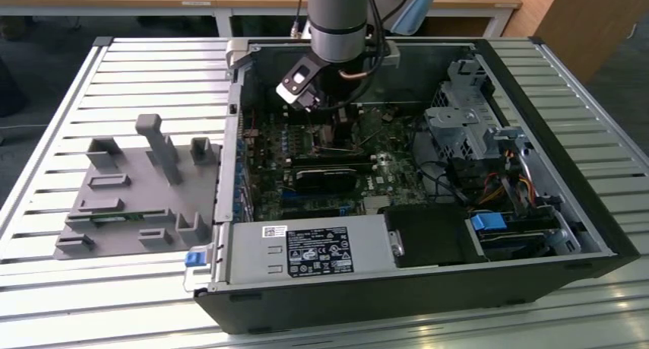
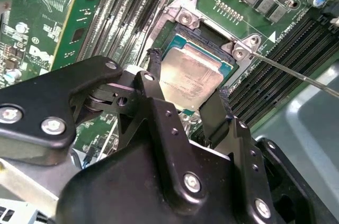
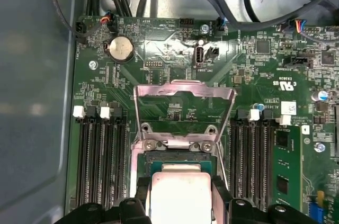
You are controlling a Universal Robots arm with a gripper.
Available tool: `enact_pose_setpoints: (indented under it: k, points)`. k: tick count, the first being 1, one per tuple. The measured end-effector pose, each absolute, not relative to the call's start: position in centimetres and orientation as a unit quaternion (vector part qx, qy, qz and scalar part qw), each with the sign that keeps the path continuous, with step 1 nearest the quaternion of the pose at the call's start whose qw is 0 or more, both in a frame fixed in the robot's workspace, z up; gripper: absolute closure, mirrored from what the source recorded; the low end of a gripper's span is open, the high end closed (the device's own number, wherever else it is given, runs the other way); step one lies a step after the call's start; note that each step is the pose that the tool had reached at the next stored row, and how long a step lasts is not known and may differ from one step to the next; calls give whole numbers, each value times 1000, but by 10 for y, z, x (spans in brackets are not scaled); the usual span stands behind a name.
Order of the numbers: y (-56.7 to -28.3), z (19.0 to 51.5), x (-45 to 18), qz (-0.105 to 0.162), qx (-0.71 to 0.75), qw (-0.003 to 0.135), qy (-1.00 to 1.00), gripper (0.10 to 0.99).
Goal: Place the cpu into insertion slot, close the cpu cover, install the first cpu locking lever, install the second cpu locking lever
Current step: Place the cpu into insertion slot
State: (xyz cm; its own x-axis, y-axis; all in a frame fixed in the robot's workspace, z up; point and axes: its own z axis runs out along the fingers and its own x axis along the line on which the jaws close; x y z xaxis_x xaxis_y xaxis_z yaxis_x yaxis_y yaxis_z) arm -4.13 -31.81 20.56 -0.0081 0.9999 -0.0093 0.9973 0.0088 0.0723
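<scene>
Exterior view's left: grey moulded fixture (image 1: pixel 132 189) on slatted surface (image 1: pixel 61 98), not part of this step. Centre to right: open PC case (image 1: pixel 406 288), arm reaching down onto motherboard (image 1: pixel 385 174). In both wrist views gripper (image 2: pixel 186 89) is mostly open, fingers (image 2: pixel 153 75) pinching the cpu (image 2: pixel 196 68) by two opposite edges. Chip is right over/in the insertion slot (image 2: pixel 207 34); can't tell if fully seated. The cpu cover (image 3: pixel 183 87) is flipped up, clear of socket. Thin locking lever (image 2: pixel 296 73) is swung out to the side. Looks like the placing step. To do it well: keep chip level, edges square to socket rim, ease straight down w/o sideways slide, let go only once flat
</scene>
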Motion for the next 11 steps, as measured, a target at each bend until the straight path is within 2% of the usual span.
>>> enact_pose_setpoints:
  k: [11]
  points:
    - [-314, 196, -41, 22, 704, 29, 709, 545]
